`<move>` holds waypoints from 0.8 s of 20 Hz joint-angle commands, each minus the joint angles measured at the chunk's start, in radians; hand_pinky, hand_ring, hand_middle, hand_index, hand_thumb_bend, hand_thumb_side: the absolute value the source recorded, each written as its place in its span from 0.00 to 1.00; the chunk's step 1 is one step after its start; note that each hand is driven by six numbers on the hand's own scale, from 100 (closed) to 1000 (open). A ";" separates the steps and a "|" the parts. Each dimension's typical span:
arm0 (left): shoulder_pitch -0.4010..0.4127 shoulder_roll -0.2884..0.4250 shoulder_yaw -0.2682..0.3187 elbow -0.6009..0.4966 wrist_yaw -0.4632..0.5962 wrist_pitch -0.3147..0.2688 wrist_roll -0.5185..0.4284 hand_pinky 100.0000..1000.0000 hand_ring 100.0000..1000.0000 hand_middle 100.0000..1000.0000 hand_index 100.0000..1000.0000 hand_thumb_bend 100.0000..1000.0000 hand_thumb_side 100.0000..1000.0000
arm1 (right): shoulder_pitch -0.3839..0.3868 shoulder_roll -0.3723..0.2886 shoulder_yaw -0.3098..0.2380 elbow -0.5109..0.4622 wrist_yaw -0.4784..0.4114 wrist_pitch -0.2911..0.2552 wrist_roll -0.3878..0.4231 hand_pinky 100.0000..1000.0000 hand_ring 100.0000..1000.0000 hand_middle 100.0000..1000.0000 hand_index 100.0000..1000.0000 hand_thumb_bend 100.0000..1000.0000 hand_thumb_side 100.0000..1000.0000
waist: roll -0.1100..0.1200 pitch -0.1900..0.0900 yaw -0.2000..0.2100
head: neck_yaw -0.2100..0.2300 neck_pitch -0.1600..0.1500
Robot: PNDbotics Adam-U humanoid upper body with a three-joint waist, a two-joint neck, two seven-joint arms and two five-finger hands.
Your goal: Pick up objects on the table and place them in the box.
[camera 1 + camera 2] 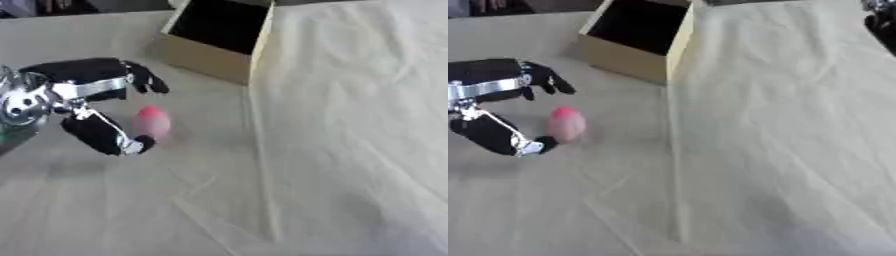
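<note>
A small pink egg-shaped object (152,121) lies on the cloth-covered table at the left. My left hand (87,100) comes in from the left edge and brackets it, fingers (144,79) spread above it and thumb (131,144) just below; the hand is open and I cannot tell whether it touches the object. The cardboard box (206,60) with a dark inside stands open at the top centre, up and right of the hand. A dark part of my right hand (883,22) shows only at the right eye view's top right corner.
A pale creased cloth (350,130) covers the table, with a long fold (258,150) running from the box's corner down toward the front. A green part of my left arm shows at the left edge.
</note>
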 commanded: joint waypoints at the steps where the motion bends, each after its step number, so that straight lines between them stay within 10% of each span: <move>1: -0.011 -0.002 0.004 0.030 -0.048 -0.029 0.018 0.76 0.86 0.81 0.87 0.31 0.12 | -0.013 -0.012 -0.005 -0.019 -0.007 -0.001 0.001 0.82 0.64 0.53 0.76 0.00 0.68 | -0.001 -0.014 -0.001 | 0.000 -0.001; 16: -0.011 -0.076 0.001 0.232 -0.102 -0.076 0.099 0.74 0.84 0.80 0.85 0.24 0.11 | -0.020 -0.009 -0.007 -0.019 -0.016 -0.001 0.000 0.82 0.64 0.52 0.76 0.00 0.68 | -0.011 0.010 -0.005 | 0.004 -0.014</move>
